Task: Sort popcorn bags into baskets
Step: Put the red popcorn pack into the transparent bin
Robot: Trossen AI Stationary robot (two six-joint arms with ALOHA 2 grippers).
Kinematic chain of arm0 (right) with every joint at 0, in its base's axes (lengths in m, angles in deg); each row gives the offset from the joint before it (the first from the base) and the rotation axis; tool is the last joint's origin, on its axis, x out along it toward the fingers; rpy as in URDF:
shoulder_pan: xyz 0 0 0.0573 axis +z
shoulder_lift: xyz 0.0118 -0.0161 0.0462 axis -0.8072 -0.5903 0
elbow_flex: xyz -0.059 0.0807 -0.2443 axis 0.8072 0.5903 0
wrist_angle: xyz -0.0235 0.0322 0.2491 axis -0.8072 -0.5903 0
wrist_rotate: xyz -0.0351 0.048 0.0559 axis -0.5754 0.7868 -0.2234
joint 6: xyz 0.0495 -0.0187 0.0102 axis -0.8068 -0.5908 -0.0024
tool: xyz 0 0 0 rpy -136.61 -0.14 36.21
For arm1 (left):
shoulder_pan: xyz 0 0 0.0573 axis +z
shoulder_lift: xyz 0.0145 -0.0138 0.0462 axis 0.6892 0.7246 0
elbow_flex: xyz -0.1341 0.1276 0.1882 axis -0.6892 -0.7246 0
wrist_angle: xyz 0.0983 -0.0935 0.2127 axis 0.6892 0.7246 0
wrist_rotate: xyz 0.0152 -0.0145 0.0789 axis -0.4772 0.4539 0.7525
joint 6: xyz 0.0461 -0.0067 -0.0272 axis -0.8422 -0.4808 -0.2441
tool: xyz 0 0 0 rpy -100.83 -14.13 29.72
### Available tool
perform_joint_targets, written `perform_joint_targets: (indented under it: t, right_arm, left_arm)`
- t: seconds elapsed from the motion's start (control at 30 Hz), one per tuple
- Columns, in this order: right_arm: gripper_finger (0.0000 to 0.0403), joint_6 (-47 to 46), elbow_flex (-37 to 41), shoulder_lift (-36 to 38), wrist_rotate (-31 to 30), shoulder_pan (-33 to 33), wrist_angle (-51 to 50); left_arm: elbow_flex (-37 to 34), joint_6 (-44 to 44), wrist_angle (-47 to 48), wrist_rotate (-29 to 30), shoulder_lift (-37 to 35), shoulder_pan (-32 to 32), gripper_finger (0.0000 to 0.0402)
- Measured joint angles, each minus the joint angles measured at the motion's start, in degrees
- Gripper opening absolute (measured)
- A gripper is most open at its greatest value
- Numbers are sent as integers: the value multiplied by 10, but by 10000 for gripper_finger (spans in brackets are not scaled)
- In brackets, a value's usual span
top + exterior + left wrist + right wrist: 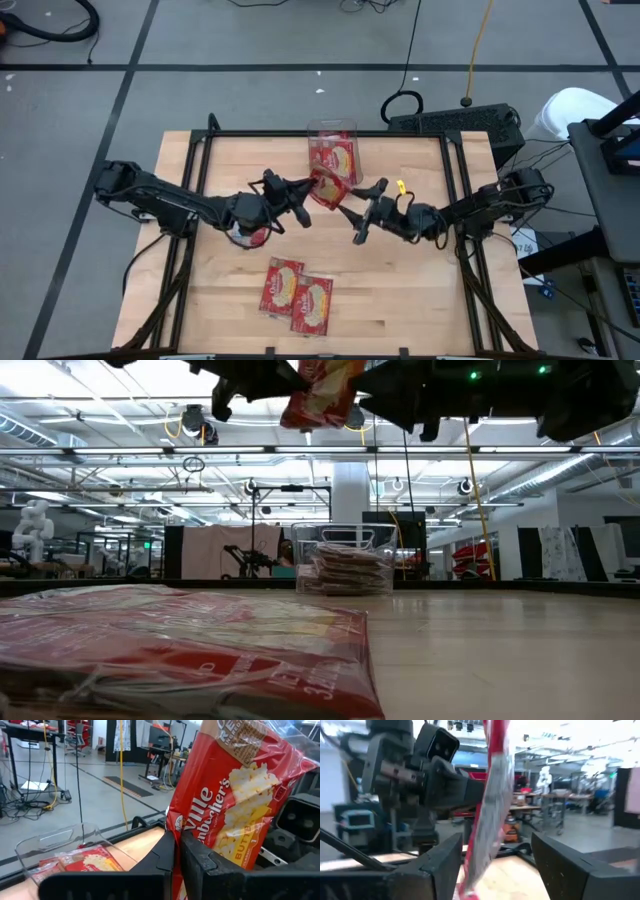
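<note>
A red popcorn bag [235,795] is up in the air over the table's middle [328,187], with my left gripper [308,190] shut on it. My right gripper [495,870] is open, one finger on each side of this bag [492,805]. The clear basket [331,140] stands at the far edge, with popcorn bags [350,568] stacked in it. Two more bags [297,290] lie flat near the front edge. Another [255,237] lies partly under my left arm. My left gripper pinches the bag's edge [176,836] between its two shut fingers, coming level from the table's left. The bag stands out beyond the fingertips, tilted and lifted clear of the table. My right gripper: whether one finger [440,865] touches the bag's lower end, I cannot tell.
The wooden table [420,300] has a black frame along its sides. Bare wood shows at the near right and the far left. A dark keyboard-like box [455,122] and cables lie beyond the far right corner.
</note>
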Motion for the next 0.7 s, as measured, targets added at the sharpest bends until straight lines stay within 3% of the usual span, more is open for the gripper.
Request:
perform_joint_targets:
  t: [0.23, 0.47, 0.6, 0.7]
  right_arm:
    - [151, -31, 0, 0, 14, -20, -11]
    - [20, -29, 1, 0, 12, -22, -44]
    - [20, -28, 1, 0, 15, -22, -46]
    - [26, -26, 1, 8, 21, -22, -61]
  left_arm:
    - [0, 6, -23, -2, 33, 8, 9]
    - [0, -2, -18, -88, 35, 13, 59]
    - [0, -20, 22, -148, 9, 15, 92]
    - [1, -14, 106, -175, -27, 15, 119]
